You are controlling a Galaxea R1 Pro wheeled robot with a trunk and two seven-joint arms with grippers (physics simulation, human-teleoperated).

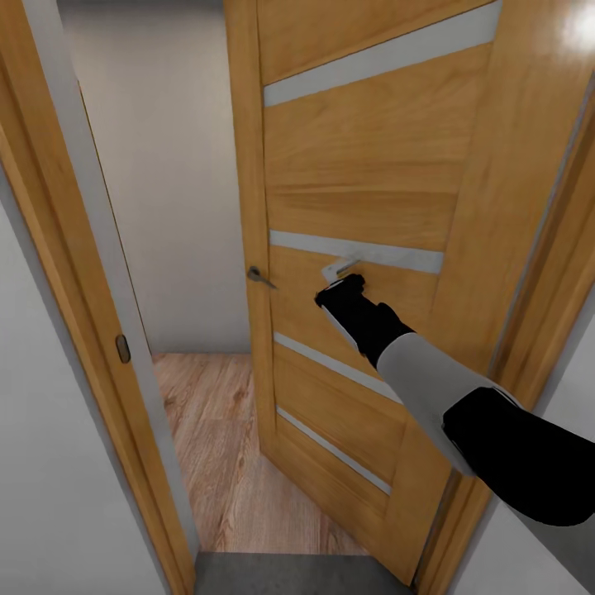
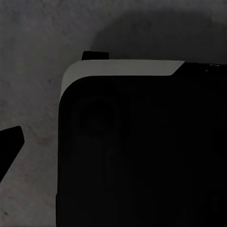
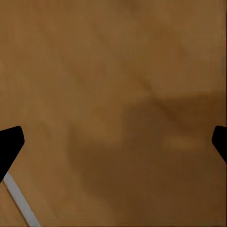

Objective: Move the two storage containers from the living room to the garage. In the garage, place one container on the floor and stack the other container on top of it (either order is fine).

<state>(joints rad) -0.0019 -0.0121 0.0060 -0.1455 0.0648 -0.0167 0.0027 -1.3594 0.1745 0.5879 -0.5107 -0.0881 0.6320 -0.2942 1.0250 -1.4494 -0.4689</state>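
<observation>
At the near edge lies a strip of dark grey concrete floor (image 1: 297,574), meeting light wood planks (image 1: 223,463) at the threshold. One wooden door (image 1: 364,182) with four pale stripes stands ajar; the open gap runs between its handle (image 1: 261,278) edge and the left door frame (image 1: 74,273). The right arm reaches out, its right gripper (image 1: 340,271) in front of the door's face, fingers (image 3: 10,144) spread wide apart. The left gripper shows one dark fingertip (image 2: 9,142) over concrete; its state cannot be told. Beyond stands a pale wall (image 1: 173,182).
</observation>
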